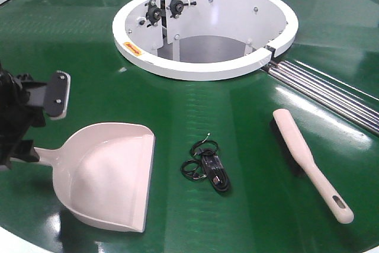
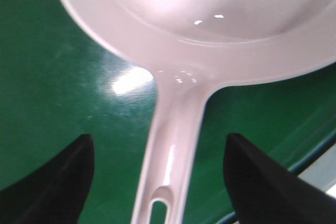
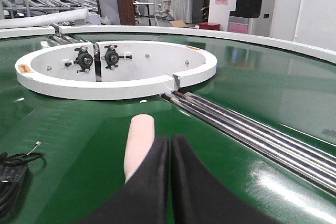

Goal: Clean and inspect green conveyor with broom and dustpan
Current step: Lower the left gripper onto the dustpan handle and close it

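The dustpan (image 1: 109, 173) lies on the green conveyor (image 1: 249, 211) at the near left, lip toward the middle and handle pointing left. My left gripper (image 1: 41, 125) is open at that handle. In the left wrist view the slotted handle of the dustpan (image 2: 173, 150) runs between the fingers of the left gripper (image 2: 157, 140) without touching either. The broom (image 1: 308, 161) lies at the right, bristles on its left edge. In the right wrist view my right gripper (image 3: 170, 139) is shut with nothing in it, on the near side of the broom (image 3: 139, 140), whose rounded far end shows past it.
A black cable bundle (image 1: 207, 167) lies between dustpan and broom, also visible as the cable bundle (image 3: 10, 177). The white ring housing (image 1: 195, 70) stands at the back middle. Steel rollers (image 1: 331, 96) run from it to the right. The belt's white rim (image 1: 12, 238) is near.
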You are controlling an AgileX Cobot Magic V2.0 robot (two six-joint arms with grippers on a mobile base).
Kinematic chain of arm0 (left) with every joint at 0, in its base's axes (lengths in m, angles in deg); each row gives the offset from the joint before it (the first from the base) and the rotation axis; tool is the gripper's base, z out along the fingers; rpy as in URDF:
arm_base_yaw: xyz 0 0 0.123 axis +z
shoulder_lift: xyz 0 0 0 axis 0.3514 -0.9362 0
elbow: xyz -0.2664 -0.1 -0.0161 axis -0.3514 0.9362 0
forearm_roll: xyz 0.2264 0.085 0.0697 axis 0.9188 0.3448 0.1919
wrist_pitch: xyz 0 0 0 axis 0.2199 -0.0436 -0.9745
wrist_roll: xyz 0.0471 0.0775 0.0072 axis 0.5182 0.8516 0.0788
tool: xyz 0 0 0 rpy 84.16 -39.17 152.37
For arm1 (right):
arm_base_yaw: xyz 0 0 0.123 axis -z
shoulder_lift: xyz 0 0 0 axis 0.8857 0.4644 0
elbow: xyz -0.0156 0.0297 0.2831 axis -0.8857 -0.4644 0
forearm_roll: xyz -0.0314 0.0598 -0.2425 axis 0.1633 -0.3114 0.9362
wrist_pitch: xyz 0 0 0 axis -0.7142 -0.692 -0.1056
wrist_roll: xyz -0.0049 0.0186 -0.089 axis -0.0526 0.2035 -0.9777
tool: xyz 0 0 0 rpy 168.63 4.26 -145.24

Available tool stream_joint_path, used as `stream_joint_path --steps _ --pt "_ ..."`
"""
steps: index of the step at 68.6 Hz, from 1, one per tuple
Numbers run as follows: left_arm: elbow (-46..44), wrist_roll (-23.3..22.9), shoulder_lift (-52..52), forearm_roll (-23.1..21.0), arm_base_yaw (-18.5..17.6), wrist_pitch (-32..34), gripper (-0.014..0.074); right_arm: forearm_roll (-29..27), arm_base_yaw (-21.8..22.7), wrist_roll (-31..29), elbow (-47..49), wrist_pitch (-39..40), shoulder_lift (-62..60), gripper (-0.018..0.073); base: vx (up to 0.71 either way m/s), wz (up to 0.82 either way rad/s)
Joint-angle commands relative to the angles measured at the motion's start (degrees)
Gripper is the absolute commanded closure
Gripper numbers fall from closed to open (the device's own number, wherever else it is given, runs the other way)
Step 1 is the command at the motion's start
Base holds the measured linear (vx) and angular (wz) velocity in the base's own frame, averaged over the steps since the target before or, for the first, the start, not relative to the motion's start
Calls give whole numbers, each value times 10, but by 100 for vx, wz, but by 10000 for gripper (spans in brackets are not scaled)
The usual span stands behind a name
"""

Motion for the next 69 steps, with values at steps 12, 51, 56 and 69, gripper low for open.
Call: stream_joint_path --steps 12,51,56,69 --pt "-1 1 2 20 -5 28 114 5 4 -3 -12 44 -10 568 0 0" --pt "-1 41 -54 15 -5 52 120 5 4 -3 -12 44 -10 568 0 0" --pt "-1 47 -54 15 -5 59 143 5 4 -3 -12 44 -10 568 0 0" --pt "-1 73 -59 13 -5 57 277 5 4 -3 -12 44 -10 568 0 0"
